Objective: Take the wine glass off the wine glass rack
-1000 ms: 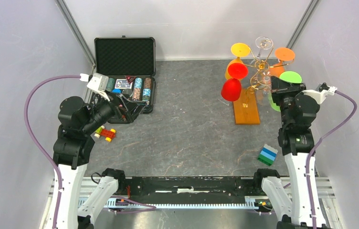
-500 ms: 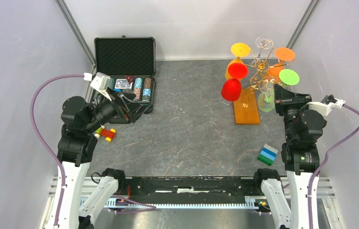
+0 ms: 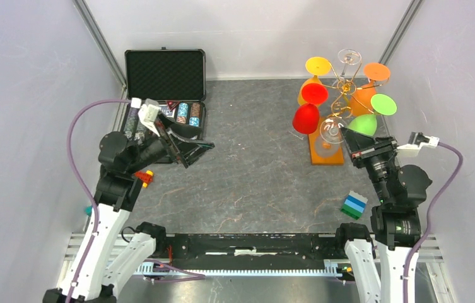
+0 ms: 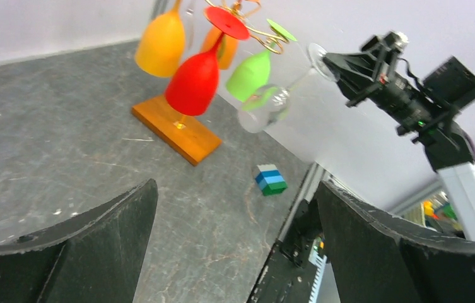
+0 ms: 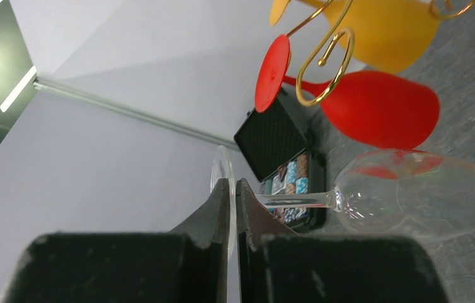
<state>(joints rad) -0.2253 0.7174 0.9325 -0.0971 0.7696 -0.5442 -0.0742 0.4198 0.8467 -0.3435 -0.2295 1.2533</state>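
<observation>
**A:** What is the right tool (image 3: 350, 140) doing?

**B:** It is pinching the flat foot of the clear wine glass (image 3: 328, 130). In the right wrist view its fingers (image 5: 211, 216) are pressing together on that disc. The stem is running out sideways to the bowl.

**A:** Where is the glass hanging?

**B:** It is hanging tilted in the air, with its bowl hovering over the orange-brown base of the wine glass rack (image 3: 325, 156). Its stem is lying apart from the gold curls, just below the red glass (image 5: 380, 107).

**A:** And what is the rack carrying?

**B:** A red, a yellow (image 3: 306, 90), an orange (image 3: 365, 95) and a green glass (image 3: 362, 124) are hanging bowl-down from the curled arms. Another clear one (image 3: 349, 57) is sitting near the top.

**A:** Is the left tool (image 3: 195, 153) gripping anything?

**B:** No. Its fingers are standing wide apart around nothing. It is hovering above the bench (image 3: 253, 170), just in front of the open black chip case (image 3: 165, 76), and pointing across toward the rack.

**A:** Is anything else lying around?

**B:** A blue and green block stack (image 3: 353, 205) is sitting on the bench near the right arm. A small red and yellow toy (image 3: 143, 178) is peeking out under the left arm.
</observation>
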